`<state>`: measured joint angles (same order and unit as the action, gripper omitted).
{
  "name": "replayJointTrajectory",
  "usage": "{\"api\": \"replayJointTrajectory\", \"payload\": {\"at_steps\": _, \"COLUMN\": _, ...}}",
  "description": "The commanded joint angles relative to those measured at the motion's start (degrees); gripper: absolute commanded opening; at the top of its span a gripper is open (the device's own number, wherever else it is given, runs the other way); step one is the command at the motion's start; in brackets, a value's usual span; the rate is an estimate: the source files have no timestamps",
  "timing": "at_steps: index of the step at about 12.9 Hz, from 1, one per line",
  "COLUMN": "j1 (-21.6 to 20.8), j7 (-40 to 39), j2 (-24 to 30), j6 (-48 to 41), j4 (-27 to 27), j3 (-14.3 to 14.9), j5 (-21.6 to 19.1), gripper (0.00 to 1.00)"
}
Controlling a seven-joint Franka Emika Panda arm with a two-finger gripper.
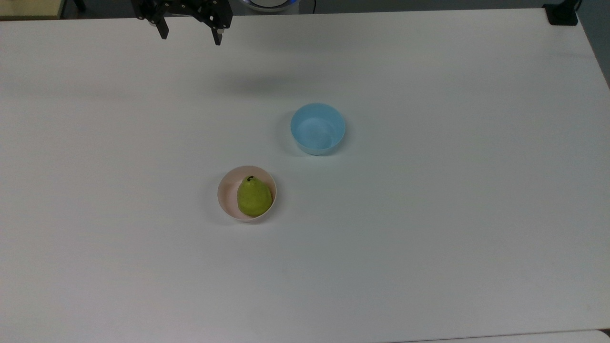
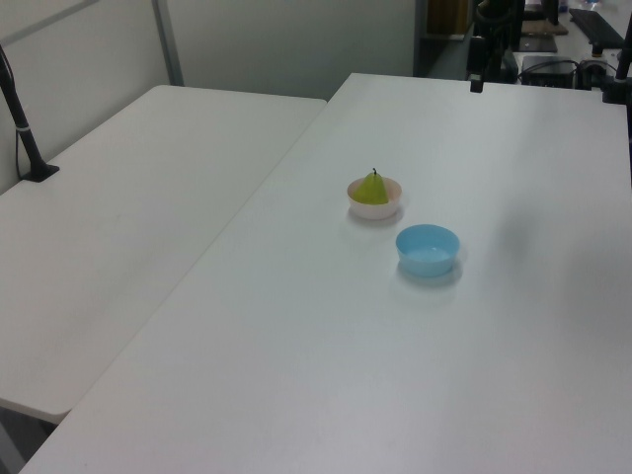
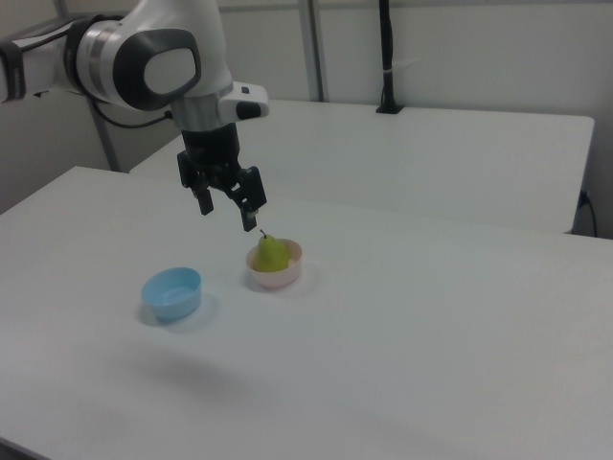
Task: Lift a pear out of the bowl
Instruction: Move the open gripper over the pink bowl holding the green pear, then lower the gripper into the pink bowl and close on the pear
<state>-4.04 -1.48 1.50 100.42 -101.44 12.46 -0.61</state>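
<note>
A yellow-green pear (image 1: 254, 196) with a short dark stem sits upright in the pale pink bowl (image 1: 228, 194) near the middle of the white table. The same pear (image 3: 271, 253) and pink bowl (image 3: 276, 277) appear in the right view, and the pear (image 2: 372, 188) in its bowl (image 2: 375, 207) in the left view. My black gripper (image 1: 190, 34) hangs open high over the table at the top view's upper left, far from the bowl, with nothing between its fingers. In the right view the gripper (image 3: 229, 217) hovers well above the table.
A light blue bowl (image 1: 318, 128) stands with nothing in it a little to the right of and beyond the pink bowl in the top view. A second white table (image 2: 128, 197) adjoins on the left view's left. A black post (image 3: 386, 57) stands on the far table.
</note>
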Motion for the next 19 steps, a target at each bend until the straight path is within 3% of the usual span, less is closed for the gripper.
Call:
{"api": "replayJointTrajectory", "payload": {"at_steps": 1, "j1": -1.7, "j7": -0.9, "j2": -2.3, "j6": -0.4, "j4": 1.3, "j3": 0.8, "j5": 1.0, "gripper": 1.0}}
{"api": "replayJointTrajectory", "payload": {"at_steps": 3, "j1": -1.8, "j7": -0.8, "j2": -4.3, "j6": -1.0, "j4": 4.7, "j3": 1.3, "j5": 0.9, "gripper": 1.0}}
{"api": "replayJointTrajectory", "payload": {"at_steps": 6, "j1": -1.9, "j7": -0.2, "j2": -5.4, "j6": -0.5, "j4": 5.3, "j3": 1.4, "j5": 0.6, "gripper": 1.0}}
{"api": "replayJointTrajectory", "payload": {"at_steps": 9, "j1": -3.3, "j7": 0.9, "j2": -14.4, "j6": -0.3, "j4": 14.4, "j3": 1.5, "j5": -1.2, "gripper": 1.0}}
{"api": "replayJointTrajectory", "payload": {"at_steps": 11, "j1": -4.0, "j7": 5.7, "j2": -22.6, "j6": 2.5, "j4": 21.5, "j3": 1.5, "j5": -3.7, "gripper": 1.0}}
{"api": "replayJointTrajectory", "payload": {"at_steps": 15, "j1": -7.4, "j7": 8.5, "j2": -31.5, "j6": 15.8, "j4": 22.1, "j3": 1.5, "j5": -3.6, "gripper": 1.0}}
{"api": "replayJointTrajectory", "payload": {"at_steps": 19, "j1": -8.2, "j7": 7.8, "j2": -36.2, "j6": 19.5, "j4": 21.8, "j3": 1.5, "j5": -3.0, "gripper": 1.0}}
